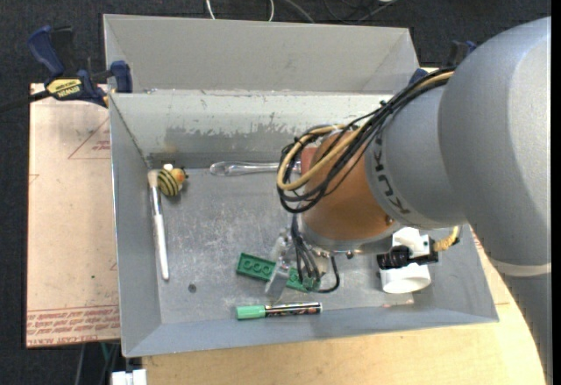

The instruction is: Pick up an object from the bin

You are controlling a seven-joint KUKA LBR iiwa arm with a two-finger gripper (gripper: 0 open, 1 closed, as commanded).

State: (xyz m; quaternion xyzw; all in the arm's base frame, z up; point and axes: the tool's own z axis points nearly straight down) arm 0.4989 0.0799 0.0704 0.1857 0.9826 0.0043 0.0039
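Observation:
My gripper [281, 273] hangs low over the front middle of the bin, under the orange wrist cover. It sits right on the middle of a flat green toy brick [253, 267], whose left part pokes out beside it. The brick's right part shows just right of the gripper. A marker with a green cap [279, 310] lies along the front wall, just below the gripper.
A white stick with a brown tip lies along the left wall, with a round yellow and dark striped toy beside its top end. A metal spoon [246, 168] rests by the back wall. A white and black round thing [405, 273] sits at the front right, under the arm.

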